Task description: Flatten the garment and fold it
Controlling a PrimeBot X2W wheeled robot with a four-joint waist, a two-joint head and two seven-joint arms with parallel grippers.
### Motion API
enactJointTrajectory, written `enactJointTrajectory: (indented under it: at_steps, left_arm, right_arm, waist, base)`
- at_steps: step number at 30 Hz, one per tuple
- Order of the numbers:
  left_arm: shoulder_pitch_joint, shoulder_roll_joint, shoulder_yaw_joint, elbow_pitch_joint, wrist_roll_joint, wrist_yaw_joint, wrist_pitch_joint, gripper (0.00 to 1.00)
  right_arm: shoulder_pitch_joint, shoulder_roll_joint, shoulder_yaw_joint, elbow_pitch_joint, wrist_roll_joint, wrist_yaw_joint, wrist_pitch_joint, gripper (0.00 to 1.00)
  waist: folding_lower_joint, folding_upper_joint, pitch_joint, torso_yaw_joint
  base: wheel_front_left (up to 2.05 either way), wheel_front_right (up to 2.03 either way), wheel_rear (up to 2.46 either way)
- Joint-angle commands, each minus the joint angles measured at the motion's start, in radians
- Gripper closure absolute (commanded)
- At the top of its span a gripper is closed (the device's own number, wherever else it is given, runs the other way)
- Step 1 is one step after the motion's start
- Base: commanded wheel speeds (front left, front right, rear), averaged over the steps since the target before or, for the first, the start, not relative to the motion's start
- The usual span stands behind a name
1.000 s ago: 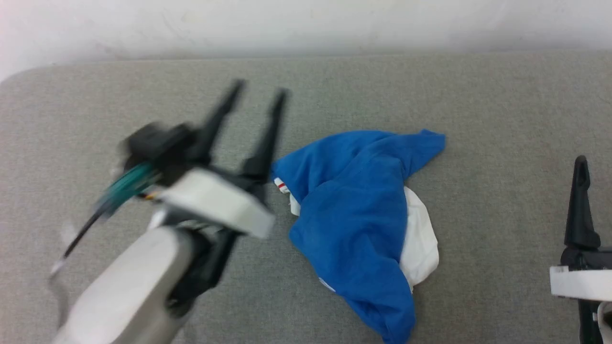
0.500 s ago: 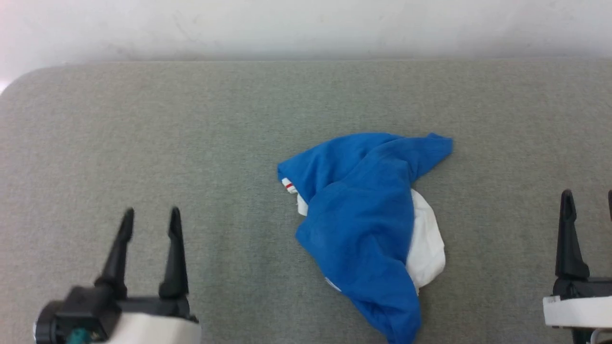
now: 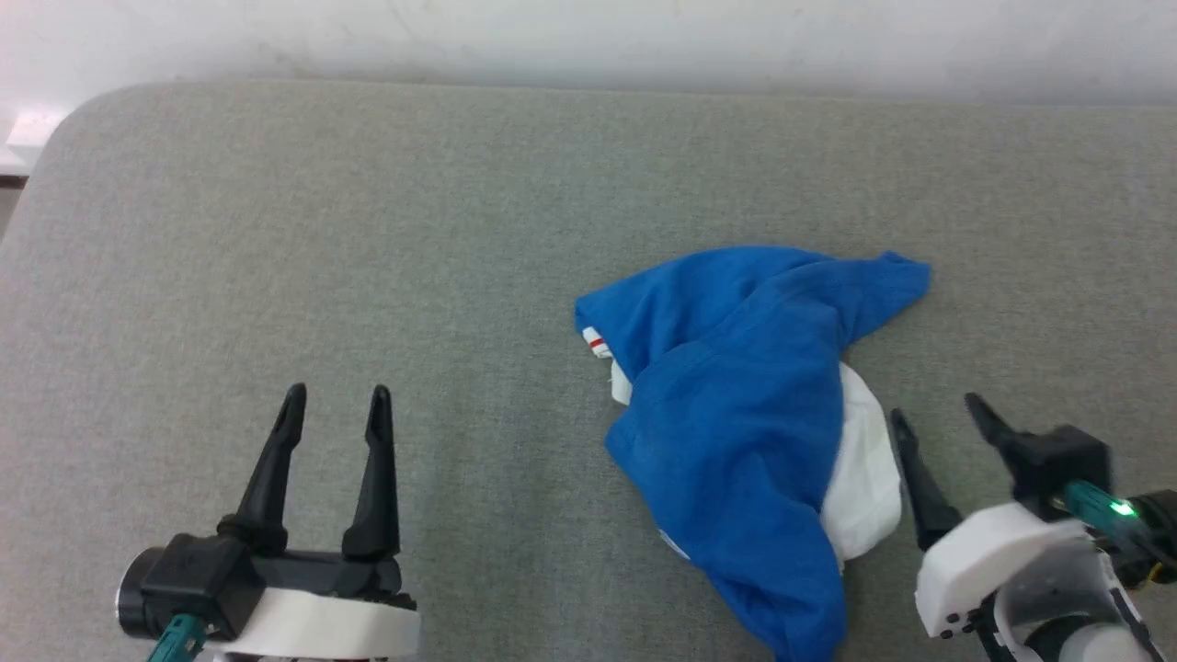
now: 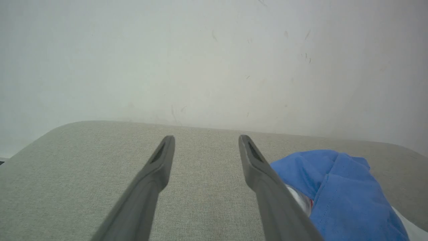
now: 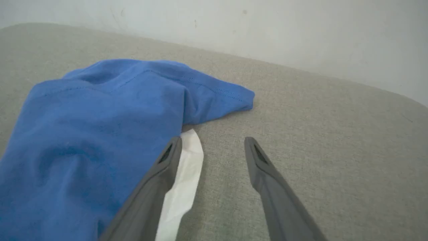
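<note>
Garment first: the royal-blue short-sleeved jersey T-shirt (image 3: 736, 414) lies crumpled in a heap on the grey woven fabric surface (image 3: 368, 230), toward 4 o'clock from the middle of my head view. It is neither flattened nor folded. One blue point of cloth runs out to 2 o'clock and a longer tail trails down to 6 o'clock. A white panel of cloth (image 3: 864, 478) bulges from under the blue at the heap's 4 o'clock side. A red-striped white edge (image 3: 598, 345) peeks out at its 9 o'clock side.

My left gripper (image 3: 337, 393) sits at 7 o'clock in the head view, well apart from the shirt. Its two long dark fingers point to 12 o'clock, spread wide and grasping nothing. Through the left wrist camera I see bare grey surface between them, with the shirt off at 4 o'clock.

My right gripper (image 3: 934, 410) sits at 4 o'clock, tilted toward 11 o'clock and likewise released, with nothing between its fingers. Its inner finger is just beside the white panel, but I cannot tell whether it touches the cloth. A plain white wall (image 3: 588, 37) runs along the surface's 12 o'clock edge.
</note>
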Motion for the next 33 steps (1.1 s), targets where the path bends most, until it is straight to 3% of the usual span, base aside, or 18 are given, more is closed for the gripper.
enactJointTrajectory:
  at_steps: [1,8,13,14,16,20,25,33]
  left_arm:
    - [-0.017,-0.012,0.005,0.010,0.011,-0.013,-0.005,0.00]
    - [-0.041,-0.075,0.018,0.059,0.033,-0.072,-0.005,0.00]
    - [-0.043,-0.109,0.039,0.082,0.049,-0.104,-0.005,0.00]
    - [-0.042,-0.115,0.043,0.086,0.053,-0.109,-0.005,0.00]
    - [-0.039,-0.125,0.050,0.095,0.060,-0.119,-0.005,0.00]
    - [-0.032,-0.136,0.067,0.107,0.071,-0.133,-0.005,0.00]
    - [-0.019,-0.141,0.090,0.106,0.082,-0.143,-0.005,0.00]
    - [0.008,-0.138,0.116,0.093,0.092,-0.140,-0.005,0.00]
  right_arm:
    - [-0.023,-0.014,0.015,0.003,-0.013,-0.001,0.043,0.00]
    - [-0.032,-0.098,0.078,0.060,0.018,-0.001,0.340,0.00]
    - [-0.040,-0.107,0.094,0.085,0.041,-0.001,0.413,0.00]
    - [-0.042,-0.107,0.097,0.091,0.042,-0.001,0.417,0.39]
    - [-0.049,-0.104,0.097,0.097,0.041,-0.001,0.411,1.00]
    - [-0.074,-0.092,0.078,0.075,0.026,-0.001,0.353,1.00]
    - [-0.129,-0.128,0.046,-0.004,0.018,-0.001,0.283,1.00]
    - [-0.146,-0.184,-0.187,-0.138,0.002,-0.001,0.274,1.00]
  waist:
    - [0.0000,0.0000,0.025,0.023]
    - [0.0000,0.0000,0.066,0.081]
    - [0.0000,0.0000,0.075,0.102]
    - [0.0000,0.0000,0.074,0.103]
    - [0.0000,0.0000,0.069,0.104]
    - [0.0000,0.0000,0.047,0.082]
    - [0.0000,0.0000,0.012,0.022]
    - [0.0000,0.0000,-0.024,-0.066]
  base:
    - [0.00,0.00,0.00]
    - [0.00,0.00,0.00]
    - [0.00,0.00,0.00]
    - [0.00,0.00,0.00]
    - [0.00,0.00,0.00]
    - [0.00,0.00,0.00]
    - [0.00,0.00,0.00]
    - [0.00,0.00,0.00]
